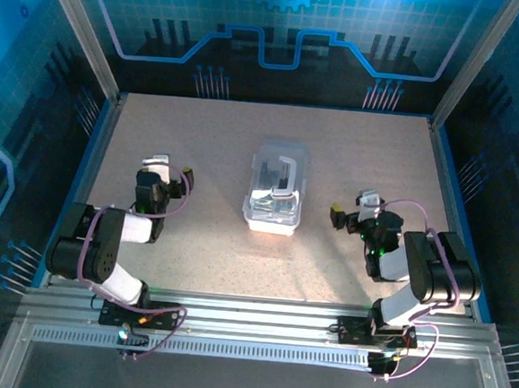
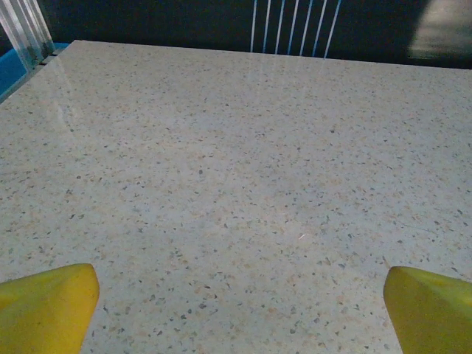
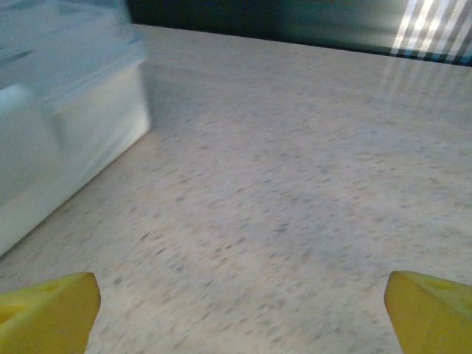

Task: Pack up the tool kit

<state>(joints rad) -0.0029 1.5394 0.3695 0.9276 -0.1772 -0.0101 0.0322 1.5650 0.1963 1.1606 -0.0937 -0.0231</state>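
Centrally on the speckled table [image 1: 201, 135], between the two arms, the tool kit [image 1: 276, 192] is seen as a clear, rectangular plastic case with rounded corners. A moulded handle is visible on its upper face, and its near edge looks whitish. What lies inside cannot be made out from above. In the right wrist view its translucent wall [image 3: 66, 125] is seen, blurred, to the left.

The left gripper [image 1: 157, 162] is held well apart from the case, its yellow fingertips [image 2: 44, 306] spread wide over bare table. The right gripper [image 1: 367, 201] is likewise spread, nothing pinched between its fingertips [image 3: 428, 310].
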